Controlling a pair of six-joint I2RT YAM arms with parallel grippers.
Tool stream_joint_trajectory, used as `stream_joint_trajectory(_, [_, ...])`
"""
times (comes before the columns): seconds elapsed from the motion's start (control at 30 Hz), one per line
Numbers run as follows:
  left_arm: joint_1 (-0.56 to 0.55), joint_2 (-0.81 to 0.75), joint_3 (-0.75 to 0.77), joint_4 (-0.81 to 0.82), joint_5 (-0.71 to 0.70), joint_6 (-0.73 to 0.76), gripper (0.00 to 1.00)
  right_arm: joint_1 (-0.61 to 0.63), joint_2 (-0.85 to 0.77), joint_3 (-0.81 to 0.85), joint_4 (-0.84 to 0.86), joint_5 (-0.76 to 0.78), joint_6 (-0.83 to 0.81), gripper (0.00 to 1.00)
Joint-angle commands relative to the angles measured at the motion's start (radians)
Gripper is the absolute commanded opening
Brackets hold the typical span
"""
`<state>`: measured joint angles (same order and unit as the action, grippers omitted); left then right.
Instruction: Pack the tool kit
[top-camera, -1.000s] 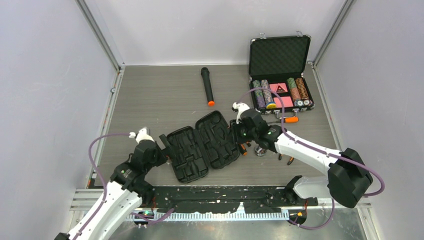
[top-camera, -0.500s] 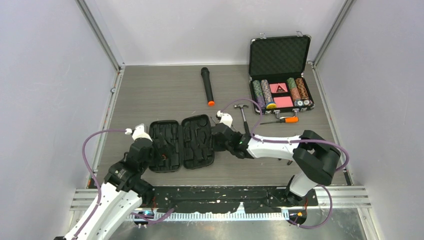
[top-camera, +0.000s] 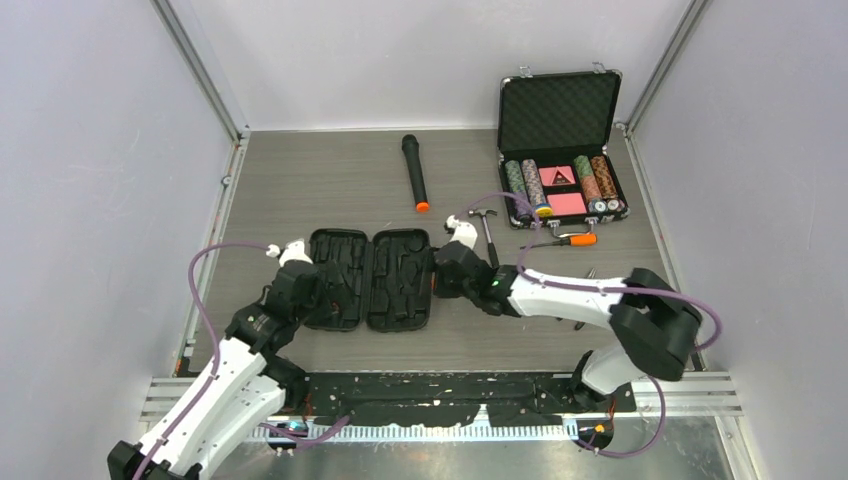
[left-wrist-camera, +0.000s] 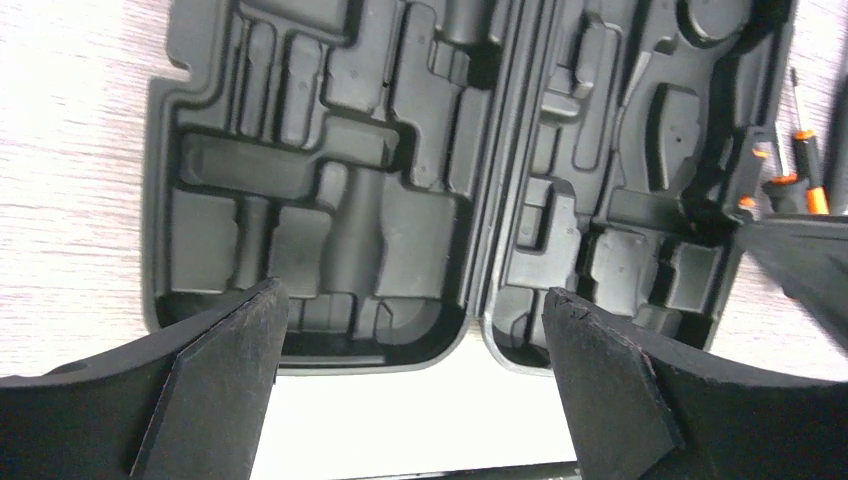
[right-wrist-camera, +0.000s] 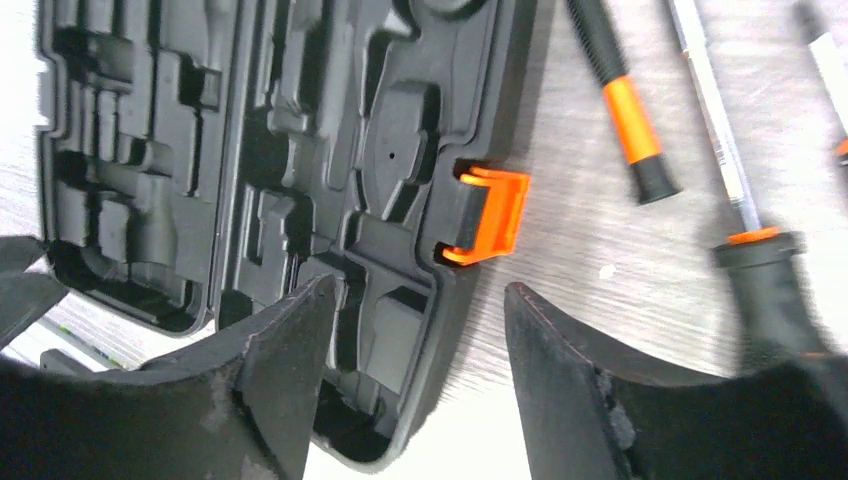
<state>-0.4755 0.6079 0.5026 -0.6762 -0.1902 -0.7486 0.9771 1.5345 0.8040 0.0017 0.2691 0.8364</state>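
Observation:
The tool kit (top-camera: 371, 279) lies open and flat, a black moulded case with its slots bare (left-wrist-camera: 330, 170). Its orange latch (right-wrist-camera: 490, 215) sticks out from the right edge. My left gripper (left-wrist-camera: 410, 305) hovers wide open over the case's left end (top-camera: 303, 288), holding nothing. My right gripper (right-wrist-camera: 415, 295) is open astride the case's right rim (top-camera: 443, 270), one finger over the tray and one over the table, with a gap on each side. A hammer (top-camera: 487, 229), its handle black (right-wrist-camera: 628, 110), and an orange-black screwdriver (top-camera: 566, 241) lie on the table to the right.
A black microphone (top-camera: 414, 173) with an orange end lies behind the case. A metal-edged case of poker chips (top-camera: 560, 150) stands open at the back right. More small tools (top-camera: 582, 300) lie beside my right arm. Grey walls close in both sides.
The case has slid left and turned square to the table edge. My right gripper, shut on the case's right rim before, has spread its jaws. My left gripper turned a little at the case's left end.

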Motion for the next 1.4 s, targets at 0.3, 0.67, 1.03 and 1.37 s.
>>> stream_joint_trajectory(0.3, [0.249, 0.077, 0.128, 0.064, 0.182, 0.179, 0.99, -0.334, -0.365, -0.069, -0.258, -0.156, -0.479, 0.67])
stream_joint_trajectory(0.67, [0.277, -0.040, 0.237, -0.033, 0.168, 0.369, 1.00, -0.362, -0.067, 0.116, -0.312, -0.131, -0.651, 0.50])
stream_joint_trajectory(1.03, [0.278, -0.081, 0.185, -0.003, 0.143, 0.378, 1.00, -0.365, 0.206, 0.285, -0.379, -0.114, -0.717, 0.43])
stream_joint_trajectory(1.37, [0.276, -0.091, 0.174, 0.037, 0.231, 0.405, 1.00, -0.378, 0.233, 0.266, -0.414, -0.163, -0.703, 0.21])
